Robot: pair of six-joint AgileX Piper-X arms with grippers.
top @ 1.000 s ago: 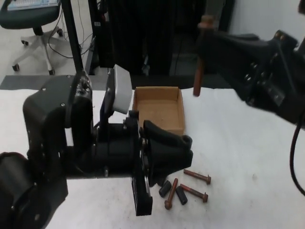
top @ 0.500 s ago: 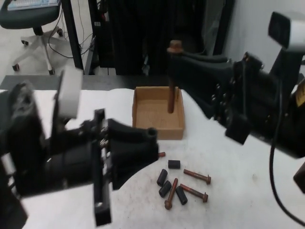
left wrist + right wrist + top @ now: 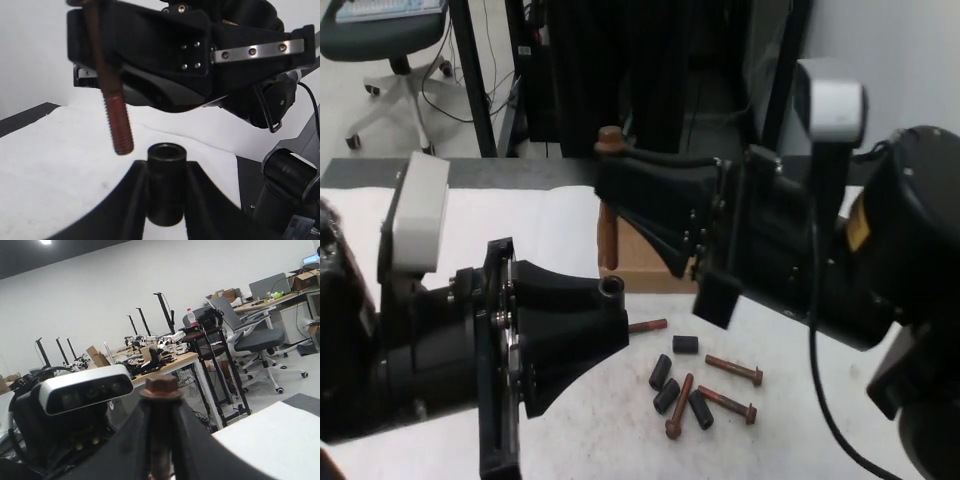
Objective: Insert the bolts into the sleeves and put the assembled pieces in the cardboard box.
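while left end effector (image 3: 604,303) grips sleeve (image 3: 166,186) upright, right end effector (image 3: 612,185) grips bolt (image 3: 113,111) nearby.

The matte black left arm (image 3: 420,360) and right arm (image 3: 910,230) each carry a pale grey camera (image 3: 415,215), and the right arm bears a yellow label (image 3: 859,225), a thin black cable (image 3: 813,340), and on the right gripper (image 3: 95,45) 4 small silver screws (image 3: 192,52) beside a silver strip (image 3: 257,49) with 3 more.
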